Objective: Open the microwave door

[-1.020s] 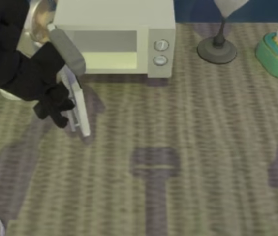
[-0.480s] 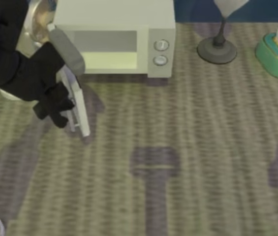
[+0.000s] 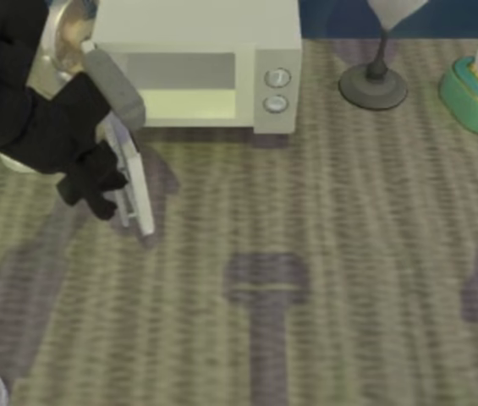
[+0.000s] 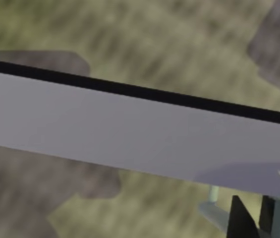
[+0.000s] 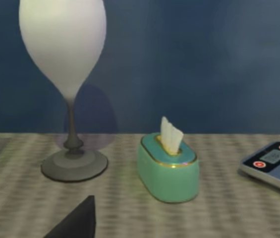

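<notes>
Fingers (image 3: 103, 188) unmoved at open microwave door (image 3: 140, 190)

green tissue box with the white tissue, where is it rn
The green oval tissue box sits at the top view's far right edge, just right of the grey-based lamp.

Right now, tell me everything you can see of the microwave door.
The microwave door is a flat, pale grey panel, seen edge-on from above. It is swung wide open, standing out from the front left corner of the microwave toward the near side of the table and leaving the pale yellowish interior exposed. The left gripper is at its outer end, on its left side. In the left wrist view the door fills the frame as a smooth grey band with a black edge. Its window cannot be made out.
</notes>
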Tool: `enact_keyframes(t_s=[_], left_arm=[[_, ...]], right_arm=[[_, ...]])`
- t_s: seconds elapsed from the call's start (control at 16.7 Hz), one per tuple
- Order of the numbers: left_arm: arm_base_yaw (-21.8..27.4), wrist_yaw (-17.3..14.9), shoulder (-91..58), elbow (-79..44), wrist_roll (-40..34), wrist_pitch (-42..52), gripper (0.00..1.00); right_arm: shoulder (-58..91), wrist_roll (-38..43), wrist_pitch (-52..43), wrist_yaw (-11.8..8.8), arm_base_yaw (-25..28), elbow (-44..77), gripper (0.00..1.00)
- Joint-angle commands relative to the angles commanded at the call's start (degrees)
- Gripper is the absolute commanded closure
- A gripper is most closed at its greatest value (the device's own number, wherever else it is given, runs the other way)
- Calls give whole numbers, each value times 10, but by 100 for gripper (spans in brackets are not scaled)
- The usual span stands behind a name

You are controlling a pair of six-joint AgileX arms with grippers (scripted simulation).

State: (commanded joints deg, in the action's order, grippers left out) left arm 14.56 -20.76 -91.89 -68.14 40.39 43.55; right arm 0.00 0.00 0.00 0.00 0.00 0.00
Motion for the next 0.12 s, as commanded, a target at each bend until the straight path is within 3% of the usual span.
enact_keyframes(t_s=[0.12], left_arm=[[0, 0, 0, 0, 0, 0, 100]], right_arm=[[0, 0, 0, 0, 0, 0, 0]])
